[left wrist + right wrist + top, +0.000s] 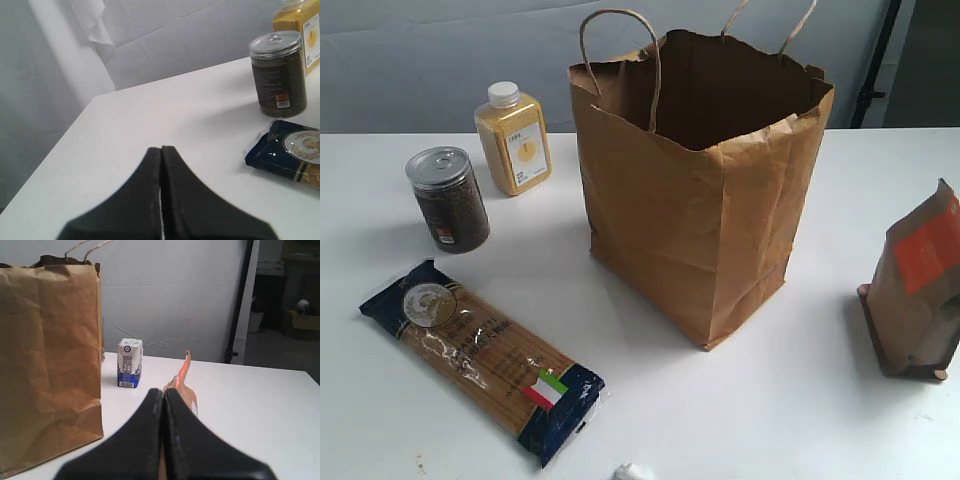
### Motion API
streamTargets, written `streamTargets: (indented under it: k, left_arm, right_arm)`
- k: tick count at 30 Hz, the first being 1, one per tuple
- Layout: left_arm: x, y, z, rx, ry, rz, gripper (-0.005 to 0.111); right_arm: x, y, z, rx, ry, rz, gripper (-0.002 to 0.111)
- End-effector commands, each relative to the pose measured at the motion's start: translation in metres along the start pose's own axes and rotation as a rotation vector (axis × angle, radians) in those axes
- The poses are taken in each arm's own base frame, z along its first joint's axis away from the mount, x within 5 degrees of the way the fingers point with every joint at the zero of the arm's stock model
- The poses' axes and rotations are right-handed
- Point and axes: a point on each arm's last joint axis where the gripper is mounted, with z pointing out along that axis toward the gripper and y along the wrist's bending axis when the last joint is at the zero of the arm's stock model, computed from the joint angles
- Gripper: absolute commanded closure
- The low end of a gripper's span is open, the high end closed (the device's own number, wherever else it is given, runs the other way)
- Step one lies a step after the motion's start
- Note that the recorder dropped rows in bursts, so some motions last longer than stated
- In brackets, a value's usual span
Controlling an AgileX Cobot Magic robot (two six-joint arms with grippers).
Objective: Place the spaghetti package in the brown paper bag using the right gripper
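The spaghetti package (480, 355) lies flat at the front left of the white table, its navy end with the gold emblem (292, 155) also showing in the left wrist view. The brown paper bag (705, 190) stands open in the middle, seen side-on as the brown paper bag (47, 365) in the right wrist view. My left gripper (161, 150) is shut and empty, a little way from the package's navy end. My right gripper (164, 391) is shut and empty, just in front of the small brown pouch. Neither gripper appears in the exterior view.
A dark-filled clear can (448, 198) and a yellow bottle (513, 138) stand back left. A small brown pouch with an orange label (918, 290) stands at the right. A small blue-and-white carton (129, 363) stands past the bag. A small white thing (633, 472) lies at the front edge.
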Motion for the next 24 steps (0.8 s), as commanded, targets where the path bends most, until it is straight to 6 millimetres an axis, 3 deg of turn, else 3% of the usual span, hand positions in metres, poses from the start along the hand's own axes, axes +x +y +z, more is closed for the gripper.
streamTargets:
  k: [1, 9, 13, 18, 24]
  left_arm:
    - [0.001, -0.001, 0.001, 0.004, -0.001, -0.007, 0.107]
    - [0.001, -0.001, 0.001, 0.004, -0.001, -0.007, 0.107]
    - [0.001, -0.001, 0.001, 0.004, -0.001, -0.007, 0.107]
    - [0.001, -0.001, 0.001, 0.004, -0.001, -0.007, 0.107]
    - [0.001, -0.001, 0.001, 0.004, -0.001, -0.007, 0.107]
  right_arm:
    - [0.001, 0.0, 0.0, 0.003, -0.003, -0.009, 0.108]
    - [0.001, 0.0, 0.0, -0.004, -0.005, 0.041, 0.108]
    - [0.0, 0.002, 0.0, -0.02, -0.004, 0.352, 0.108]
    - [-0.038, -0.001, -0.001, -0.025, -0.016, 0.537, 0.108]
    - [-0.098, 0.004, 0.023, -0.088, 0.195, 0.389, 0.108]
